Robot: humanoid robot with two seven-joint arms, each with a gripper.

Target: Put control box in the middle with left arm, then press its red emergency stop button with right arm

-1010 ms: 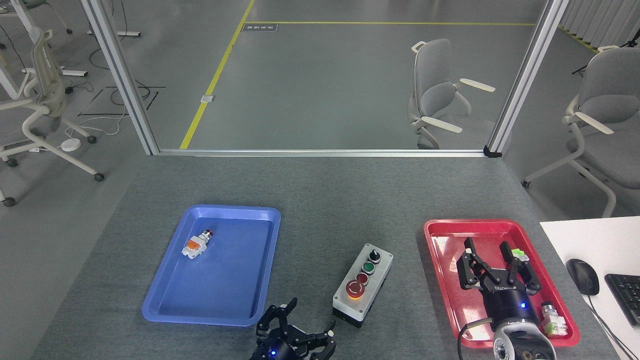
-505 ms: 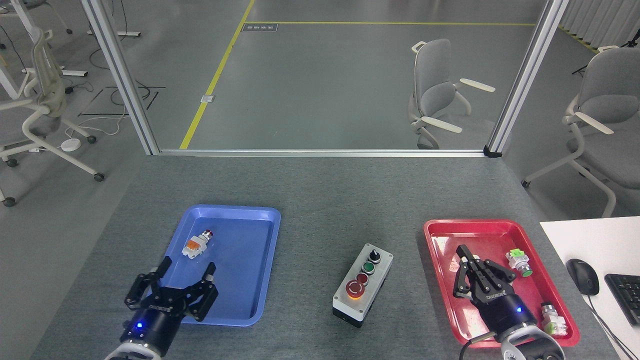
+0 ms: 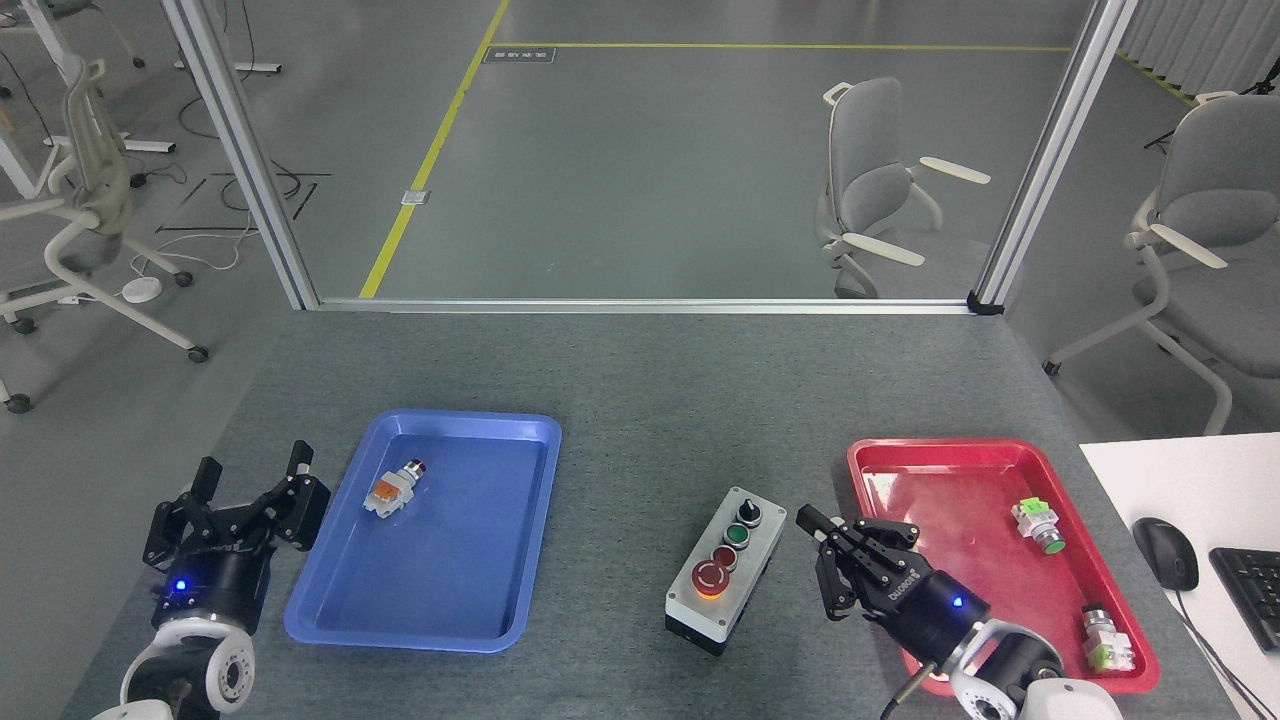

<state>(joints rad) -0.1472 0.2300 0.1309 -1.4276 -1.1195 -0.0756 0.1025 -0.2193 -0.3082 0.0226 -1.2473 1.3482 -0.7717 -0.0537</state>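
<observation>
control box (image 3: 727, 569) on mat just left of right gripper (image 3: 836, 565), fingers pressed together, left gripper (image 3: 240, 492) spread, well apart

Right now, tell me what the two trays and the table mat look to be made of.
Blue tray: probably moulded plastic, glossy; light glints on its floor. Red tray: the same look, with bright reflections on its floor. Table mat: a felt-like fabric, matt speckled dark grey, no shine.

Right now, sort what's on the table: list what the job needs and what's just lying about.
Needed:
control box
red stop button
left tool
right tool
bare mat in the middle

Lying about:
blue tray
orange-white part
red tray
two green parts
mouse
keyboard
</observation>
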